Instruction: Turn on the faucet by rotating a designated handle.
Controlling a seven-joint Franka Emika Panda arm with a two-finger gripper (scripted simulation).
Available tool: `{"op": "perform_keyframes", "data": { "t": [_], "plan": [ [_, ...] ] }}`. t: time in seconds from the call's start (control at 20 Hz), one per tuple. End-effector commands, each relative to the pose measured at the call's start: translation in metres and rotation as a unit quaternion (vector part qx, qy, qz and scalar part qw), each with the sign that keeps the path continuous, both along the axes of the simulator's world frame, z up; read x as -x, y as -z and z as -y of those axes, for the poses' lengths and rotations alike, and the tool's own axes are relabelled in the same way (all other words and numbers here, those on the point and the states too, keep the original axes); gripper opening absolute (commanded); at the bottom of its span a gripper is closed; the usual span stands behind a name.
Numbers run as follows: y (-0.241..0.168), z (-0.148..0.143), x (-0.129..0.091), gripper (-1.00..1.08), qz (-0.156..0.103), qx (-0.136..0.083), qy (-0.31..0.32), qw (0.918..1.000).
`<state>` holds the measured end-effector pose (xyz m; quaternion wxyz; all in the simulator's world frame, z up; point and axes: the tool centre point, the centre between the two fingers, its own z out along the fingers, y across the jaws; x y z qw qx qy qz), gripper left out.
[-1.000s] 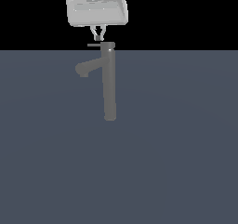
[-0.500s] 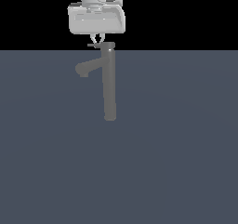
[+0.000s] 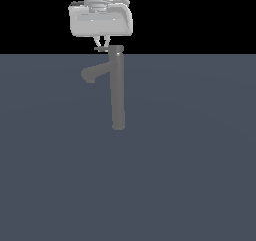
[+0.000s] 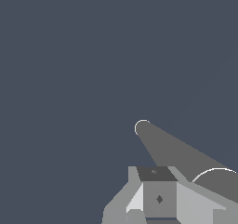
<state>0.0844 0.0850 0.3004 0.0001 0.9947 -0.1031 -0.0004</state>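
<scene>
The faucet [image 3: 117, 90] is a tall matte-grey column standing on the dark floor, with a thick angled spout [image 3: 92, 73] branching toward the exterior view's left. The handle [image 3: 99, 49] is a thin rod sticking out from the top cap toward the exterior view's left. My gripper [image 3: 102, 46] hangs straight above the handle. Its fingers converge to a point and the tips are at the rod's height. I cannot tell if they touch it. In the wrist view the faucet column [image 4: 172, 151] shows from above beside my fingers [image 4: 158, 195]. The handle is not visible there.
The flat dark blue-grey floor [image 3: 190, 175] spreads around the faucet's base. The white hand body [image 3: 100, 22] sits above the faucet's top against a black background.
My gripper has come down from above and shifted slightly toward the exterior view's left, bringing its fingertips to the handle's level. The faucet and handle have not visibly moved.
</scene>
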Motion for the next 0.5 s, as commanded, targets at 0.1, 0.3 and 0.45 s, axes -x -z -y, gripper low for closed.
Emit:
{"op": "perform_keyframes", "data": {
  "t": [0.1, 0.3, 0.45],
  "plan": [
    [0.000, -0.007, 0.013, -1.00, 0.000, 0.000, 0.000, 1.0000],
    [0.000, -0.013, 0.024, -1.00, 0.000, 0.000, 0.000, 1.0000],
    [-0.001, -0.005, 0.019, -1.00, 0.005, 0.000, 0.005, 1.0000]
  ]
}}
